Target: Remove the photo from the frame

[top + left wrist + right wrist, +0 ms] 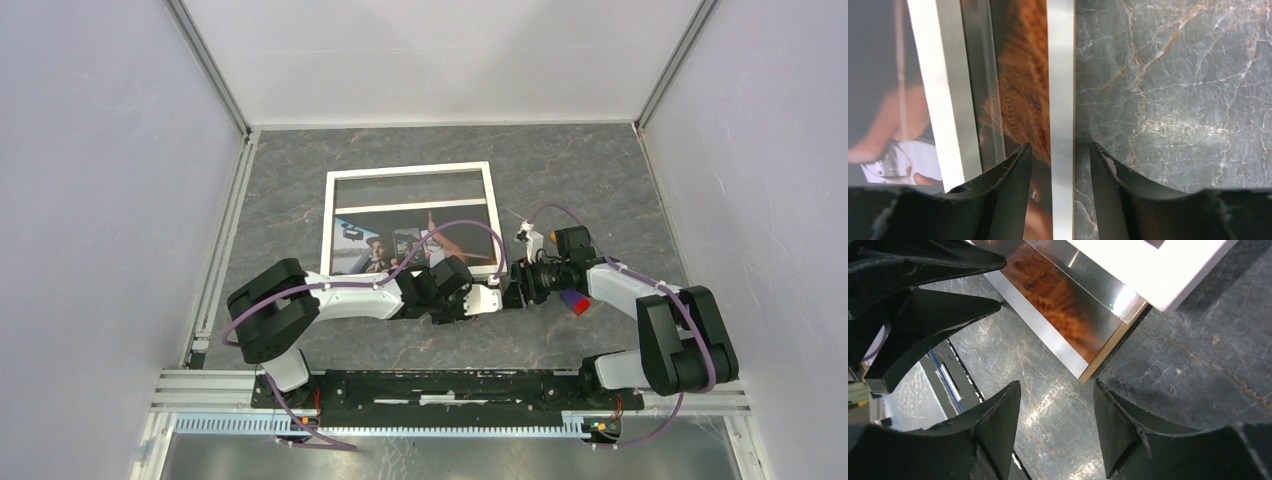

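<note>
I see the frame [410, 172] lying flat near the middle of the grey tabletop [600, 170], with the photo [400, 245] showing in its near half. Both arms meet at the frame's near right corner. My left gripper [1060, 148] has its jaws apart. They straddle the pale strip along the photo's edge, with a sliver of space on each side. My right gripper [1058, 384] is also spread. It hangs over bare tabletop just beside the photo's corner and holds nothing. In the right wrist view, that corner pokes out past the frame's white border.
</note>
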You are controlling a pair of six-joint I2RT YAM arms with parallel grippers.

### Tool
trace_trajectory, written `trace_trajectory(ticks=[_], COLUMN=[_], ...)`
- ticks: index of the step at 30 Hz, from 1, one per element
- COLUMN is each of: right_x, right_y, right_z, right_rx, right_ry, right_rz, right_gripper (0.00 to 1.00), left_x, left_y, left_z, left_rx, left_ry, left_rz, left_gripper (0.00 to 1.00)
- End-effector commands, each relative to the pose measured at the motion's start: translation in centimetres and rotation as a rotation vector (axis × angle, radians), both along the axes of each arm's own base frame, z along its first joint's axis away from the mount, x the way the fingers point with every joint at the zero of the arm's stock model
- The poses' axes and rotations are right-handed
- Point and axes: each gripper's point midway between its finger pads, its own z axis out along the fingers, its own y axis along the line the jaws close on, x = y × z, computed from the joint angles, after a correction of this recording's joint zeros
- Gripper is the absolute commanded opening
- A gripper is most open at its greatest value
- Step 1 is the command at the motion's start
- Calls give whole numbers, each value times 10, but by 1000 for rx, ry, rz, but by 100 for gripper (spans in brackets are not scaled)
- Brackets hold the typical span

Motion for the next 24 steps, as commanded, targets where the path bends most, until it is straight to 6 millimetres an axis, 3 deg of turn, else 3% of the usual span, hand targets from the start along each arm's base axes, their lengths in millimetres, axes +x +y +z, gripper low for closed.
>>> trace_trajectory(ticks=[1, 4, 9, 21, 24], right_x=[3, 1, -3, -10, -10], right_y=[3, 3, 8, 11, 10], right_z=[9, 10, 13, 11, 10], right_rx=[47, 60, 102, 130, 123], right_ry=[-24, -19, 5, 54, 51], right_rz=[-28, -39, -40, -44, -49], right_gripper=[57, 49, 45, 46, 47], left_x=[16, 16, 10, 18, 13], left_y=[-12, -10, -11, -11, -17], left_z=[12, 19, 30, 40, 43], left_rx=[-34, -39, -65, -91, -119], left_ry=[-58, -62, -35, -59, -34], left_rz=[57, 59, 63, 111, 88], left_gripper=[51, 47, 44, 35, 40])
